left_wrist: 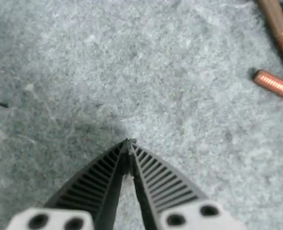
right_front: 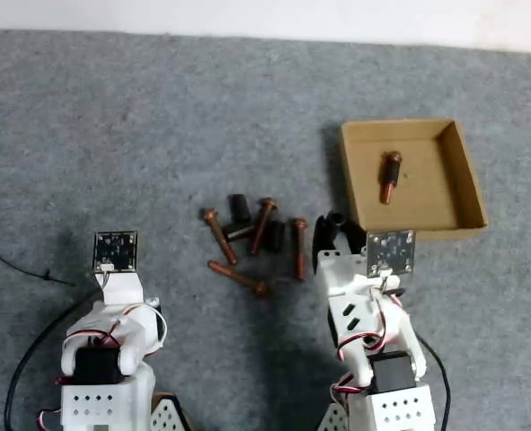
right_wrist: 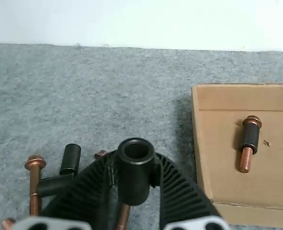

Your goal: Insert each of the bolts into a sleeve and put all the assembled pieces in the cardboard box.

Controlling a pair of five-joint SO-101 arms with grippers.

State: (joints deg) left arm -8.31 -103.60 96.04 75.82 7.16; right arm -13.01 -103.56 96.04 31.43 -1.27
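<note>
My right gripper (right_wrist: 134, 160) is shut on a black sleeve (right_wrist: 134, 176), held with its open end up just beside the cardboard box (right_wrist: 227, 191). The shaft of a copper bolt (right_wrist: 123, 216) shows below the sleeve. In the high view this gripper (right_front: 335, 232) sits by the box's (right_front: 454, 193) near left corner. One bolt with a sleeve on it (right_front: 389, 176) lies inside the box. Several loose bolts (right_front: 238, 275) and sleeves (right_front: 239, 208) lie in a cluster left of the right gripper. My left gripper (left_wrist: 128, 143) is shut with nothing in it, low over bare carpet.
Grey carpet covers the table. A thin black cable tie (right_front: 27, 269) lies at the far left. Two bolt shafts (left_wrist: 275, 85) reach into the left wrist view. A white wall runs along the far edge.
</note>
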